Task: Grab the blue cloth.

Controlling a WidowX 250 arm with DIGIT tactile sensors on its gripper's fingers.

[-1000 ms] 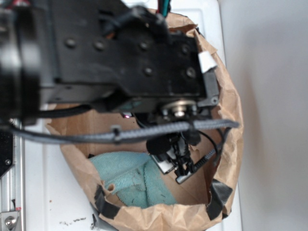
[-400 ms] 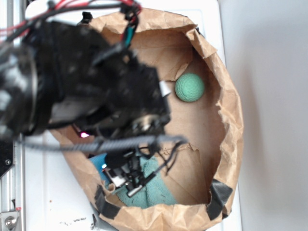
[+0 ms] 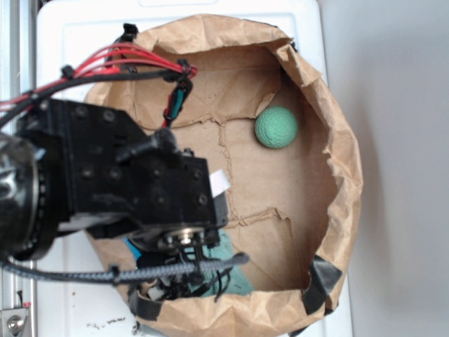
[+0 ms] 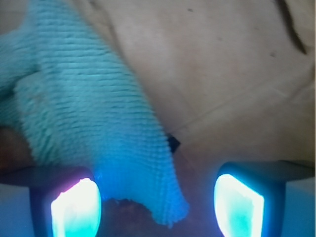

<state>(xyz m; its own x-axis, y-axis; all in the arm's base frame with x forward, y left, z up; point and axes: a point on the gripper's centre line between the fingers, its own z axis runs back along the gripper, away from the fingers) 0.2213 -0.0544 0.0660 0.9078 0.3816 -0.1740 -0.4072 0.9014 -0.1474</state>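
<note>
The blue cloth [image 4: 94, 113] is a teal terry towel lying on the cardboard floor of a brown paper-lined basin [image 3: 337, 175]. In the wrist view it fills the left half, and one corner hangs down between my two glowing fingers [image 4: 76, 207]. My gripper [image 4: 158, 207] is open and wide, straddling that corner without pinching it. In the exterior view the arm covers nearly all of the blue cloth [image 3: 228, 254], which shows only as a teal sliver at the basin's near left; my gripper [image 3: 175, 281] is barely visible under the arm.
A round green textured ball [image 3: 276, 127] rests at the far right of the basin floor. Crumpled paper walls ring the floor, with black tape [image 3: 319, 284] at the near rim. The basin stands on a white surface [image 3: 77, 42].
The arm has swung left and toward the basin's near-left corner, uncovering the green ball. My gripper has dropped onto the cloth, which the arm now hides almost wholly.
</note>
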